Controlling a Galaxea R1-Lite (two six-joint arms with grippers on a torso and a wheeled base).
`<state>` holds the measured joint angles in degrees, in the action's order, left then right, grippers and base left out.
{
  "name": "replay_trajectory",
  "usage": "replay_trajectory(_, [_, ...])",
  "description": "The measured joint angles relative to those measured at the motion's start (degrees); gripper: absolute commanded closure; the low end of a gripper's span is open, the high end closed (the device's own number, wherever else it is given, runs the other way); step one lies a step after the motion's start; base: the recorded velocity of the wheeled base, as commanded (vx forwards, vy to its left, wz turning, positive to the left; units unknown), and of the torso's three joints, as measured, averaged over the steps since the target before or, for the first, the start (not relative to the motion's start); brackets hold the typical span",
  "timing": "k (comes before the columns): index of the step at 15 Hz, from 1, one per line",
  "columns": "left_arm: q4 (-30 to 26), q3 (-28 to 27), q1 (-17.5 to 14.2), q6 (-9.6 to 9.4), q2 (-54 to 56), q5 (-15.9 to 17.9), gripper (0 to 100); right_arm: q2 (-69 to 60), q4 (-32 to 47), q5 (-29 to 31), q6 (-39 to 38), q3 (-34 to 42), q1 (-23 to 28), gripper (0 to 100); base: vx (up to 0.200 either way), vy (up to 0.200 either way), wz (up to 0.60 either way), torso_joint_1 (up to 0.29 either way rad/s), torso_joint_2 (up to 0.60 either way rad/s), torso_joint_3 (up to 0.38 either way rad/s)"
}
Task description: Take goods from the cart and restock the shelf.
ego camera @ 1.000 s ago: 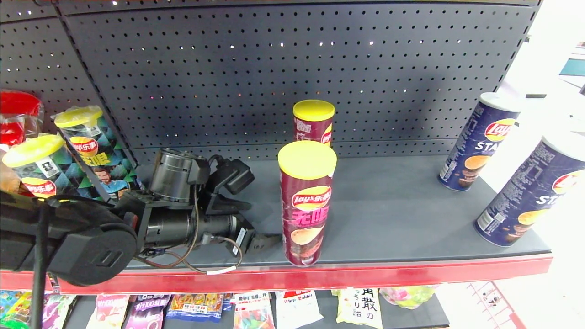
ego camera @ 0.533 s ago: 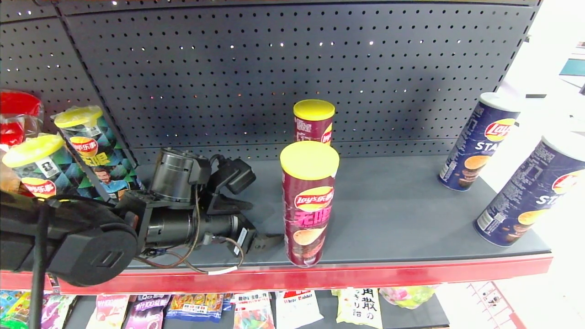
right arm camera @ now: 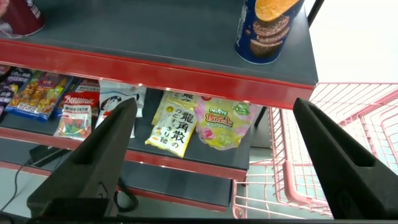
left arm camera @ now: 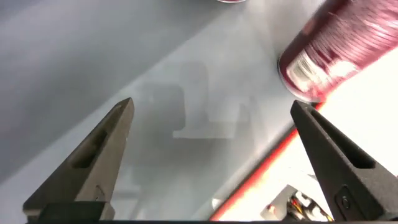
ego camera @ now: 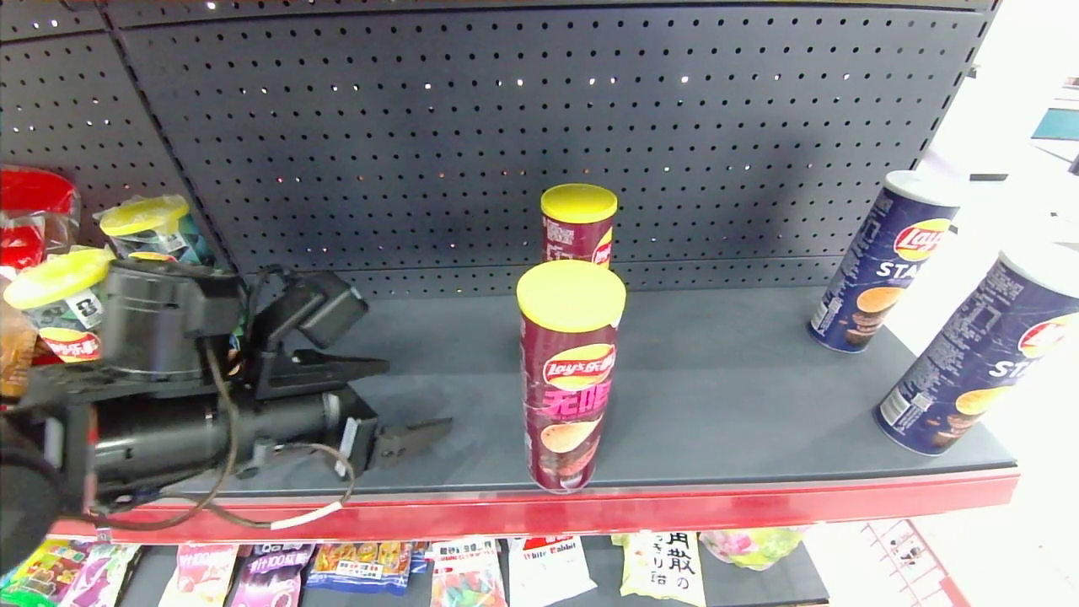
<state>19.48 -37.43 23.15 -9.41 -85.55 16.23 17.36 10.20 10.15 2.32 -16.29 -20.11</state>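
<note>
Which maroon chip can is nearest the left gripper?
The front maroon can, at the shelf's red edge beside the left gripper; the rear maroon can stands behind it by the pegboard.

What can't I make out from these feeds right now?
- Head view: rear maroon can, lower half hidden behind front maroon can.
- Head view: green-patterned cans largely hidden by the left arm.
- Right wrist view: cart cut off by the edge and right gripper; contents unseen.

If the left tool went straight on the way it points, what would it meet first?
Likely the front maroon can, about in line with the shelf-edge side of the open left tool; depth is unclear.
</note>
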Motion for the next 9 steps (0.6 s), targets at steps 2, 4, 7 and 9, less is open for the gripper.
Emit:
replay_trajectory(2, [-5.19,3.80,-2.04,0.02,9.35,-0.09,0,-0.11,-0.05,0.32,0.04,0.46,0.24,0,0.000,0.000,0.00,0.000,0.00,0.000])
replay_trajectory(4, [-14.58,7.30,-3.54,0.16,22.88,-1.51,0,0.11,0.63,0.88,0.06,-0.17,2.17,0,0.000,0.000,0.00,0.000,0.00,0.000])
replay_trajectory(7, [-36.36,9.46,-5.63,0.99,48.32,-6.44,0,-1.21,6.38,1.08,1.38,-1.73,7.66,0,0.000,0.000,0.00,0.000,0.00,0.000])
replay_trajectory(9, [-48.32,8.52,-6.67,4.16,63.21,-13.52,0,-3.85,10.68,1.11,1.69,-2.21,11.28,0,0.000,0.000,0.00,0.000,0.00,0.000])
